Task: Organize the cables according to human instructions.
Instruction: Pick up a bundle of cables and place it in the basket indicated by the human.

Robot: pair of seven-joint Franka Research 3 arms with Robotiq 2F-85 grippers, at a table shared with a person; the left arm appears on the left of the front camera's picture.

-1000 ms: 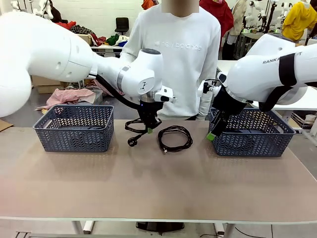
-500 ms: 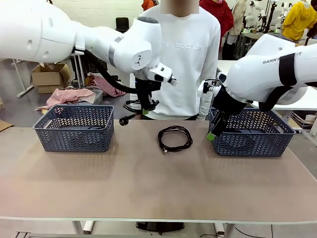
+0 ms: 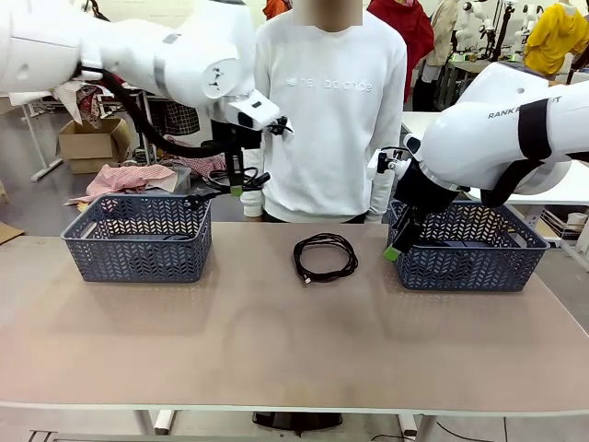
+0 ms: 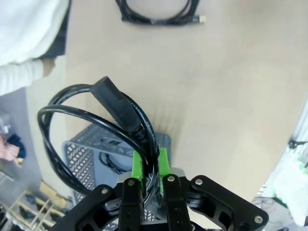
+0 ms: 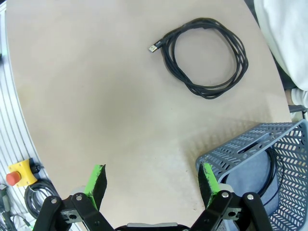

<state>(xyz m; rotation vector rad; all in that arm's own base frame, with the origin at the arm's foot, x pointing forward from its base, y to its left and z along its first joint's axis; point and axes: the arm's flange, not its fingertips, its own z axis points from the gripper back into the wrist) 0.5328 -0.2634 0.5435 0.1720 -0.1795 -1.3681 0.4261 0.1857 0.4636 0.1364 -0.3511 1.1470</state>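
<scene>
Left gripper [image 3: 236,189]: clamped on coiled cable [image 3: 219,182] above left basket [image 3: 138,250] edge
Right gripper [image 5: 153,180]: wide, empty
Loose cable [image 3: 324,257]: right of left basket

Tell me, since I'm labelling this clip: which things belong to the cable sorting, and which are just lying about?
Job: held cable in left gripper; coiled cable on table; left basket; right basket.
Lying about: cardboard box; checked cloth; yellow stop button.
</scene>
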